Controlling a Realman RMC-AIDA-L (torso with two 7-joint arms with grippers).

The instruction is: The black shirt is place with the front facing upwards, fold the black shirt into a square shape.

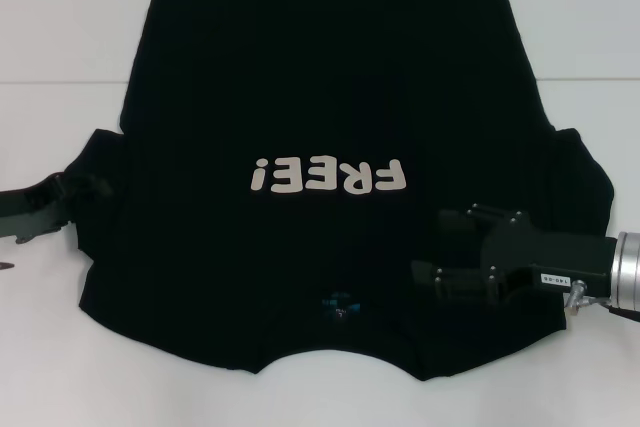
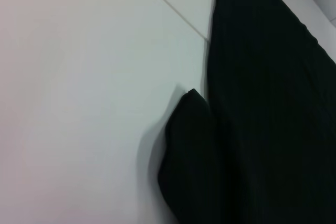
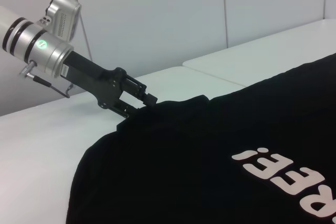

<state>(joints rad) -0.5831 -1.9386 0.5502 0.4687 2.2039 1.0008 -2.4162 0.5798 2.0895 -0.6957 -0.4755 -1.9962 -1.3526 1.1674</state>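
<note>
The black shirt lies spread flat on the white table, its off-white "FREE!" lettering facing up and its small blue neck label near the front edge. My left gripper is at the shirt's left sleeve and nearly wide open, just starting to close. The right wrist view shows this same left gripper open at the cloth. My right gripper is open, just above the shirt's right shoulder area with nothing between its fingers. In the left wrist view, the shirt's sleeve lies against the table.
The white table extends around the shirt on both sides. A seam line crosses the tabletop at the back. A pale wall stands behind the table.
</note>
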